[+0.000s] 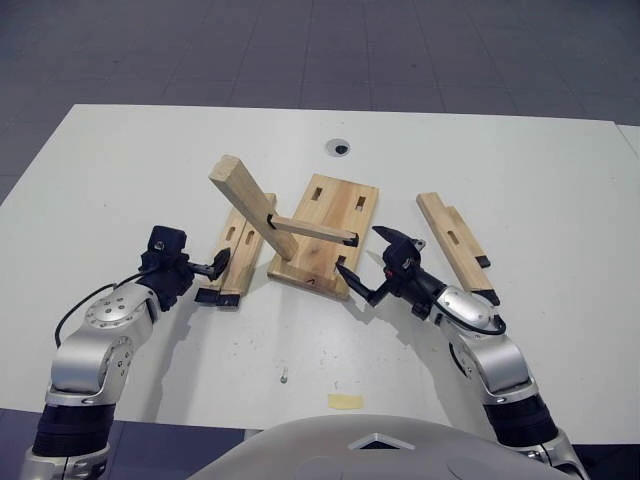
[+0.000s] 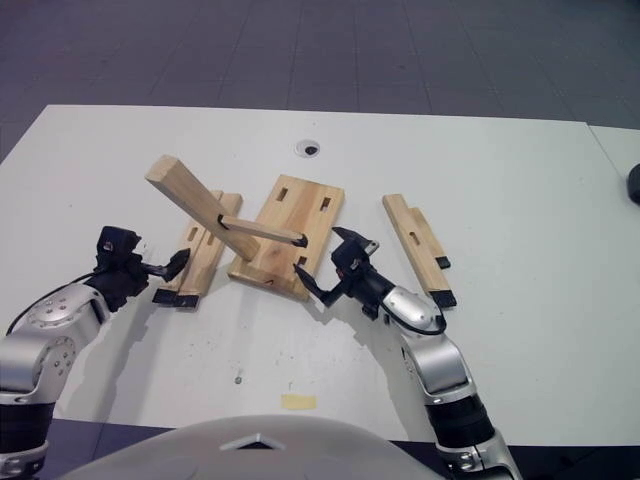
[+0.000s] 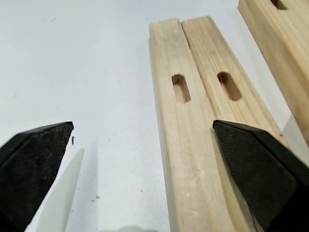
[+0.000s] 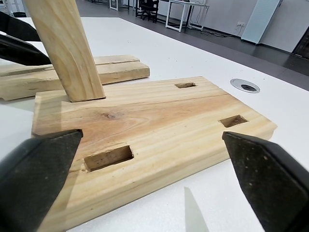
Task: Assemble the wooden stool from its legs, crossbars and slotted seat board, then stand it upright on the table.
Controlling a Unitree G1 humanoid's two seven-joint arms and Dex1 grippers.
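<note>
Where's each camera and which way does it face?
Left eye view: head, facing forward and down over the table; both arms show.
Right eye view: its stereo twin, same scene.
Left wrist view: left wrist, past the open left gripper onto two slotted legs.
Right wrist view: right wrist, past the open right gripper onto the seat board; same legs beyond.

Silver arms (image 1: pixel 100 335) — black left pincer (image 1: pixel 216 265), black right pincer (image 1: pixel 360 250).
</note>
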